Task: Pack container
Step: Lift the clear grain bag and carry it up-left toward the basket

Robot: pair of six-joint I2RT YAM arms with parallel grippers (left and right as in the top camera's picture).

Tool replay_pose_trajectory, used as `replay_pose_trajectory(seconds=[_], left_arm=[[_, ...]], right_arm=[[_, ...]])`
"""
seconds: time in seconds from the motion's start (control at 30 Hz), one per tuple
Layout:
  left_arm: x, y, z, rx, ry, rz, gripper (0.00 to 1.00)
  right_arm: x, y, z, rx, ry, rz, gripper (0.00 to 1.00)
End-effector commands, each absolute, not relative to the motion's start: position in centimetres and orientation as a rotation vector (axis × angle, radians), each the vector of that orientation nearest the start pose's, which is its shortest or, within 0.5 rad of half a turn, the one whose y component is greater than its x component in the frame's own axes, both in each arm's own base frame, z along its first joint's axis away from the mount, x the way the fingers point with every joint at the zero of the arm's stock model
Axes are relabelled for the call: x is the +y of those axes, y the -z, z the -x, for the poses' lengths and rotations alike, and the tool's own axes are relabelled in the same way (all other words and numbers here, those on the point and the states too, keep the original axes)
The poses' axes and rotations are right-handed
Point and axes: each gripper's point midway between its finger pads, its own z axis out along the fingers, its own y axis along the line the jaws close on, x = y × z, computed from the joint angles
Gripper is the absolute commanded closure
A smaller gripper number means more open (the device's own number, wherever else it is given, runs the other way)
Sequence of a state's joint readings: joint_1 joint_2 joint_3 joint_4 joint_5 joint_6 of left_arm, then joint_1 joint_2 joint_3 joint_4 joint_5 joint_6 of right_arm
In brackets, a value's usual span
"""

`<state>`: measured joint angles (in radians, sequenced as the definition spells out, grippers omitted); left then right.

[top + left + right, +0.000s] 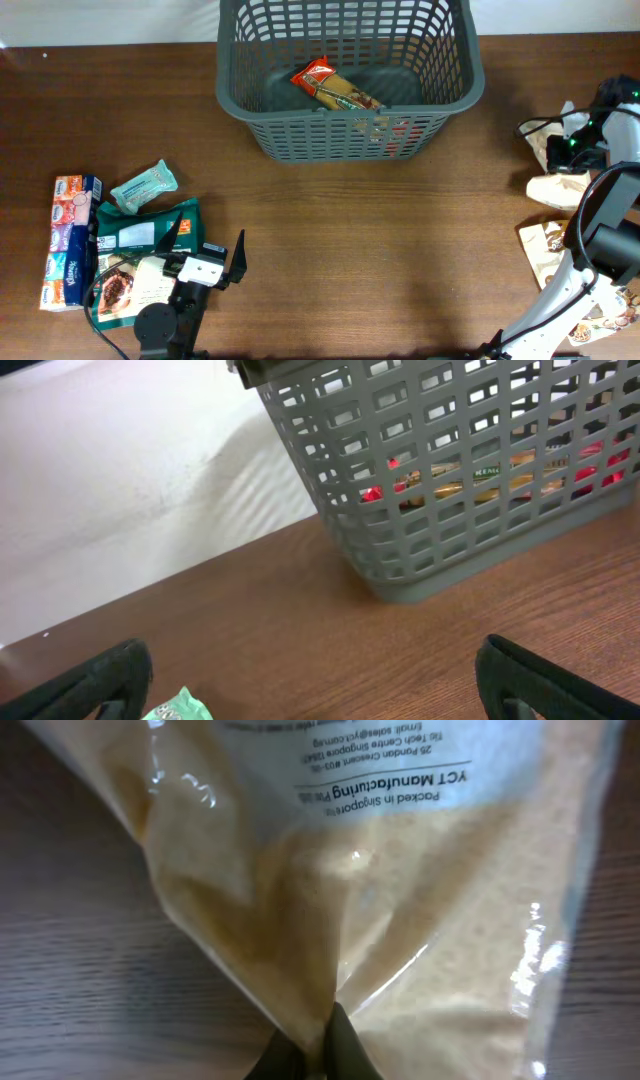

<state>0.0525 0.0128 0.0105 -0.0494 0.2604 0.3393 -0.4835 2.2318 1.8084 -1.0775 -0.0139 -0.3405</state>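
Right wrist shows right tool [312, 1055] pinching crinkled clear grain bag [400, 920]; left tool [312, 685] spread.

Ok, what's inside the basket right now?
One packet with a red top and yellowish contents lies on the floor of the basket, near the middle. Through the front wall's slots something red shows; the lattice covers too much to tell what it is.
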Motion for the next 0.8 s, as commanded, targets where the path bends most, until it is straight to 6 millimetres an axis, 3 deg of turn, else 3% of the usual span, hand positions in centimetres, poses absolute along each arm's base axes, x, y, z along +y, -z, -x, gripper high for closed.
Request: replay_pose_trajectory(seconds=[0.0, 0.23, 0.4, 0.63, 0.77], left_arm=[[-3.2, -16.3, -24.3, 1.569, -0.082, -0.421, 0.01], [-3.2, -16.3, -24.3, 1.569, -0.082, -0.421, 0.01], [-3.2, -16.3, -24.3, 1.569, -0.082, -0.421, 0.01], [-3.2, -16.3, -24.3, 1.569, -0.082, -0.421, 0.01], [-3.2, -16.3, -24.3, 1.569, -0.082, -0.421, 0.01]], right_arm=[[-20.8, -5.6, -41.9, 2.987, 0.016, -0.214, 0.96], [-20.7, -9.4, -43.7, 2.908, -0.013, -0.199, 0.96], [-20.5, -13.8, -45.5, 2.809, -0.041, -0.173, 0.97], [-19.4, -21.5, -47.7, 2.653, -0.002, -0.144, 0.96], [-17.3, -26.8, -49.2, 2.528, 0.032, -0.102, 0.96]])
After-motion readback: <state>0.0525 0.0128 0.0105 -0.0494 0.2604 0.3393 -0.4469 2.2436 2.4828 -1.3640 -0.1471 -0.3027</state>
